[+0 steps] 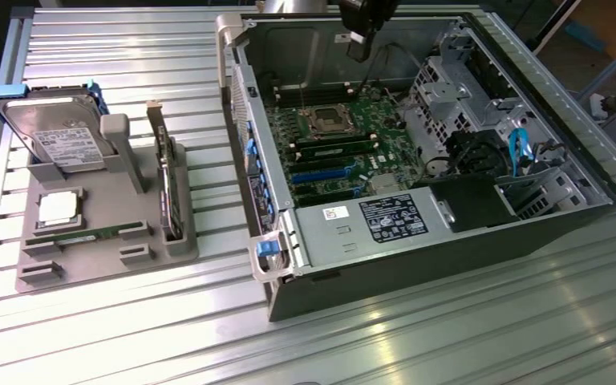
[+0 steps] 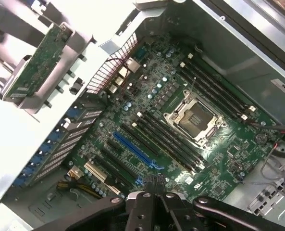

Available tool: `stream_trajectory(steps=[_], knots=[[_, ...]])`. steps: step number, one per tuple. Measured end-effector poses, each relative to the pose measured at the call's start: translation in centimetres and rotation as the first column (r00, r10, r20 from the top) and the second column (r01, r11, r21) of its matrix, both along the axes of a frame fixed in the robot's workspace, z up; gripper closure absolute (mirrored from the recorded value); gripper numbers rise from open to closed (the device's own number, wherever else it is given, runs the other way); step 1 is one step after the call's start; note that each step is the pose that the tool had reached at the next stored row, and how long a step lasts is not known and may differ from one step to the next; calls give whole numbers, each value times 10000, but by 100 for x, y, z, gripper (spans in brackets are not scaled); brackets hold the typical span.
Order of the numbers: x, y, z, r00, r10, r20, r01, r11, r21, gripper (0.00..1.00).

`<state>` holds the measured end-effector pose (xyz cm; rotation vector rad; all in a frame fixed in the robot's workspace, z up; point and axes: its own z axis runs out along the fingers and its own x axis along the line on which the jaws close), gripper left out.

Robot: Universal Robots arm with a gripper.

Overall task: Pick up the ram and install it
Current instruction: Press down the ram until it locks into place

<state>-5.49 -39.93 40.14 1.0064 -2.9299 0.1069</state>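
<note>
One ram [image 1: 86, 234], a thin green stick, lies in the grey holder [image 1: 105, 265] on the exterior view's left. A second green stick of the same kind [image 1: 335, 150] sits among the memory slots on the motherboard [image 1: 340, 152], just below the empty processor socket [image 1: 322, 119]. My gripper [image 1: 359, 36] hangs over the far part of the open computer case [image 1: 565, 233], well away from the holder. In the wrist view the gripper [image 2: 154, 182] is shut with nothing between its fingers, above the long dark memory slots [image 2: 167, 140] beside the socket [image 2: 195, 118].
The holder also carries a hard drive [image 1: 57, 136], a square silver processor [image 1: 58, 207] and a dark card standing on edge [image 1: 164, 176]. Inside the case are a power supply [image 1: 372, 220], a drive cage [image 1: 452, 104] and cables [image 1: 516, 148]. Everything rests on a ribbed metal table [image 1: 447, 337].
</note>
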Motion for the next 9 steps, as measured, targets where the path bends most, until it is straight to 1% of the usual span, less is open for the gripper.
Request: stream_trajectory(steps=[2,6,9], knots=[[0,0,0,9990,-437,0,437,9990,4,89],[0,0,0,9948,-1016,0,1016,9948,10,89],[0,0,0,9893,-1462,-1,1462,9893,12,89]])
